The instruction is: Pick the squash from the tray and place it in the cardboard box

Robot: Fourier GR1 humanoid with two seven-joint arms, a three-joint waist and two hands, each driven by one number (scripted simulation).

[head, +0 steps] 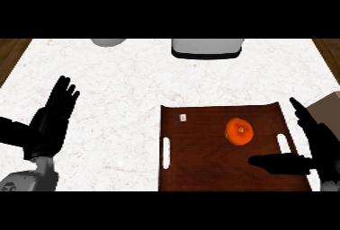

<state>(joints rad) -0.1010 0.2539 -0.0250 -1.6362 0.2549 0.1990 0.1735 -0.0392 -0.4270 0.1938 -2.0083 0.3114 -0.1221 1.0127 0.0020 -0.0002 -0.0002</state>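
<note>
Toward the lower right of the frame we see a dark brown tray lying on the white marbled table, with a pale slot handle near each of its side edges. On the tray, right of its middle, rests the orange squash, round and free of either hand. A small pale speck sits near the tray's upper left corner; we cannot tell what it is.

Our right hand shows at the right edge, over the tray's right side. Its fingers slant up and to the left, and its thumb juts left across the tray, below the squash and apart from it. It is spread wide and holds nothing.

Our left hand rests at the left of the frame, over bare table, fingers straight and pointing up, holding nothing.

At the right edge, behind the right hand, a tan corner of the cardboard box peeks in. Along the top edge sit a grey rounded object and a pale appliance with a dark base.
</note>
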